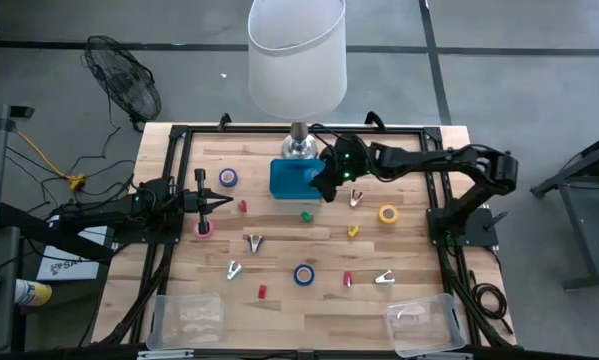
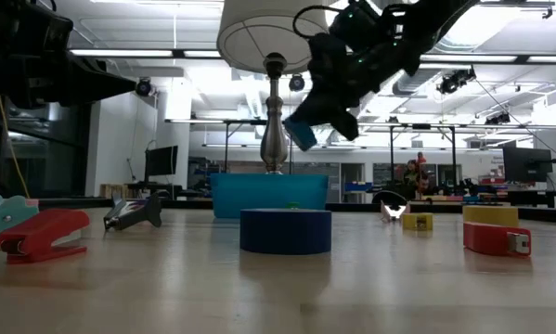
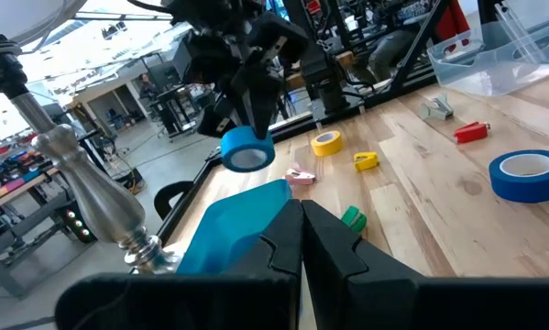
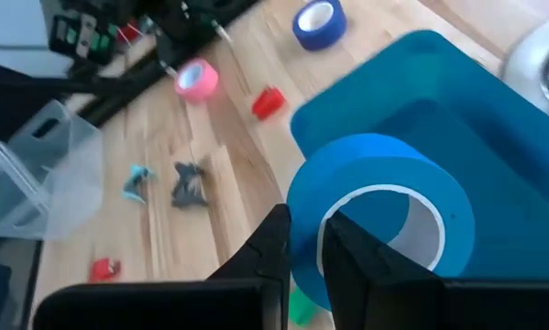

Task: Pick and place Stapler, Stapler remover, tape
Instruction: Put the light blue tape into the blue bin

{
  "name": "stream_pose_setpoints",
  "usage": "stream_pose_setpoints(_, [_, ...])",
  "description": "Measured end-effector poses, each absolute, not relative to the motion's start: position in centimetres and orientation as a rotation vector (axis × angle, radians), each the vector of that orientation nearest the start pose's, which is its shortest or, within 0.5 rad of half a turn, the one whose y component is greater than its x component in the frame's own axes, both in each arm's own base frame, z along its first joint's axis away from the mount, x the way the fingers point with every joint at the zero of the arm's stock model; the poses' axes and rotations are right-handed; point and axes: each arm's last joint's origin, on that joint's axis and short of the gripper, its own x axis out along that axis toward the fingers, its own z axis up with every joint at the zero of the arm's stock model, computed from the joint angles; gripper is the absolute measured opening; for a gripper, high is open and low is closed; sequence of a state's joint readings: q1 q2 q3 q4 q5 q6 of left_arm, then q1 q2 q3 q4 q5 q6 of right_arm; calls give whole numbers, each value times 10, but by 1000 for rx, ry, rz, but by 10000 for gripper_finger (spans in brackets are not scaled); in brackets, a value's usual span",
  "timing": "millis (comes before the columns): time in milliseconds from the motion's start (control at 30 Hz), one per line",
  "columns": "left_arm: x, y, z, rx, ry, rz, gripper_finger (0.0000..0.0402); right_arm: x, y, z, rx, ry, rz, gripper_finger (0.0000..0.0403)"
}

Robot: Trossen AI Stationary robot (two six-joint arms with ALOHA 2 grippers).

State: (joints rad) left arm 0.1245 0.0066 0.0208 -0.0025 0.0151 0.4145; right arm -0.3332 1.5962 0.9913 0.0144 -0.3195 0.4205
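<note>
High view: the right pincer (image 1: 328, 183) hangs over the right edge of the blue bin (image 1: 295, 178), which sits at the lamp base (image 1: 299, 146) on the counter (image 1: 279, 310). The left pincer (image 1: 219, 203) waits at the counter's left side, jaws shut on nothing, near a pink tape roll (image 1: 205, 229). A yellow tape roll (image 1: 388, 213) and another blue tape roll (image 1: 304, 274) lie loose on the wood.

Low view: the right pincer (image 2: 307, 133) is well above the bin (image 2: 269, 195), carrying a blue tape roll (image 2: 302, 135) at a tilt.

Left wrist view: the blue tape roll (image 3: 247, 150) hangs from the right pincer above the bin (image 3: 230, 229), clear of its rim.

Right wrist view: the fingers (image 4: 267, 252) are closed thinly on the wall of the blue tape roll (image 4: 379, 209), one finger inside the ring, with the bin (image 4: 457, 101) beneath.

The risk I judge: the grip pinches only one thin wall, so the roll may swing or slip. Released from this height near the rim, it could bounce out or roll across the counter.
</note>
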Motion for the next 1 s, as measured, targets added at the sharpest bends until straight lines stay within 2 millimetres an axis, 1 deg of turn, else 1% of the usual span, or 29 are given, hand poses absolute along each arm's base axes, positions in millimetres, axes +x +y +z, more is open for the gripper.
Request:
stream_pose_setpoints(67, [96, 12, 170, 415, 11, 110, 1, 328, -104, 221, 614, 550, -145, 32])
stream_pose_setpoints(267, [96, 12, 170, 415, 11, 110, 1, 331, -108, 200, 704, 618, -274, 34])
stream_pose_setpoints(367, [96, 12, 170, 415, 11, 110, 1, 333, -109, 194, 751, 637, -327, 32])
stream_pose_setpoints(500, [96, 12, 170, 415, 10, 110, 1, 340, -112, 192, 776, 673, -369, 33])
stream_pose_setpoints(600, [96, 12, 170, 415, 11, 110, 1, 347, -116, 199, 769, 707, -395, 37])
stream_pose_setpoints(700, [96, 12, 170, 415, 11, 110, 1, 354, -119, 200, 765, 786, -447, 37])
stream_pose_setpoints(800, [96, 12, 170, 415, 10, 110, 1, 362, -122, 198, 751, 867, -472, 35])
stream_pose_setpoints(1000, [96, 12, 170, 415, 11, 110, 1, 382, -128, 192, 757, 962, -491, 40])
